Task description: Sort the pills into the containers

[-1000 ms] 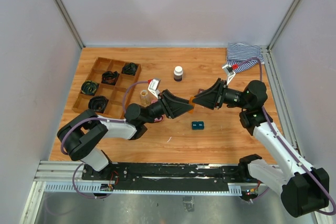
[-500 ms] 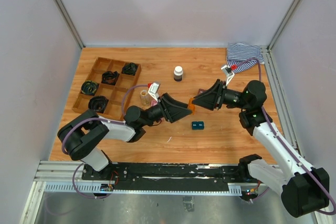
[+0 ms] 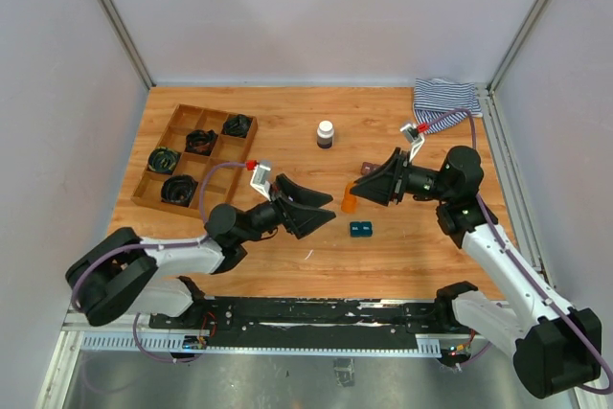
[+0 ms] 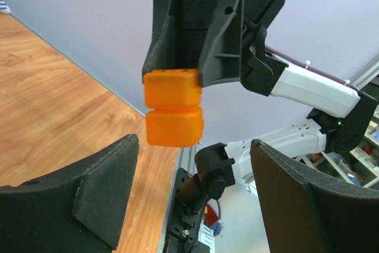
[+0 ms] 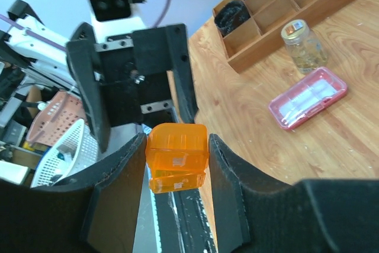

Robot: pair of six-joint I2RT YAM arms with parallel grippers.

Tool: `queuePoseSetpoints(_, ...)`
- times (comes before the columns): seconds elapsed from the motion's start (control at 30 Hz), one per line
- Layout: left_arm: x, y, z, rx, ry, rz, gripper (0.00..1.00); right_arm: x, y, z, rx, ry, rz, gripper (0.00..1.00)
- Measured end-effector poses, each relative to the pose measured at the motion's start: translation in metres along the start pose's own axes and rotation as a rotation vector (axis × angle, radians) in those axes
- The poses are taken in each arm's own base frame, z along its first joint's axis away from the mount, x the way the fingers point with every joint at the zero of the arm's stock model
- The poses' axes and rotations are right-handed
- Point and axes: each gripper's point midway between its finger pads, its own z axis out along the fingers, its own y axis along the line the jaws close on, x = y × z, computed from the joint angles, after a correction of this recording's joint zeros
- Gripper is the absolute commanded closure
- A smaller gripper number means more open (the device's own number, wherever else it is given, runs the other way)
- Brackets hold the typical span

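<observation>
Orange case (image 5: 176,158) lengthwise, tight in the right pincer (image 5: 177,140), free end toward the table's front edge; left pincer wide, empty

Glossy translucent orange plastic case (image 5: 176,153) (smooth-sided), and a matt, grained wooden table (image 5: 331,140).

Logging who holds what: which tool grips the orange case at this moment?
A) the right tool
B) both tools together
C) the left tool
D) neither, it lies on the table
A: the orange case sits clamped between the right tool's fingers, while the left tool stands open, apart from it.
</observation>
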Motion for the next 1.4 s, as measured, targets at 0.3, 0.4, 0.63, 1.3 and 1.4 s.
queuePoseSetpoints(0.3, 0.005, 0.003, -0.017, -0.071, 0.098, 0.195, 0.15, 0.010, -0.008, -0.007, 0.049, 0.081, -0.150, 0.75)
queuePoseSetpoints(0.4, 0.017, 0.015, -0.024, -0.119, 0.166, 0.215, 0.16, 0.016, -0.008, -0.008, 0.060, 0.141, -0.230, 0.75)
queuePoseSetpoints(0.63, 0.008, 0.025, -0.041, -0.248, 0.165, 0.254, 0.16, 0.032, -0.016, -0.004, 0.112, 0.335, -0.453, 0.73)
queuePoseSetpoints(1.3, -0.031, 0.053, -0.124, -0.704, -0.008, 0.187, 0.17, 0.217, -0.092, 0.020, 0.134, 1.192, -0.665, 0.64)
queuePoseSetpoints(1.4, -0.031, 0.058, -0.131, -0.742, -0.012, 0.192, 0.17, 0.218, -0.100, 0.026, 0.168, 1.222, -0.699, 0.58)
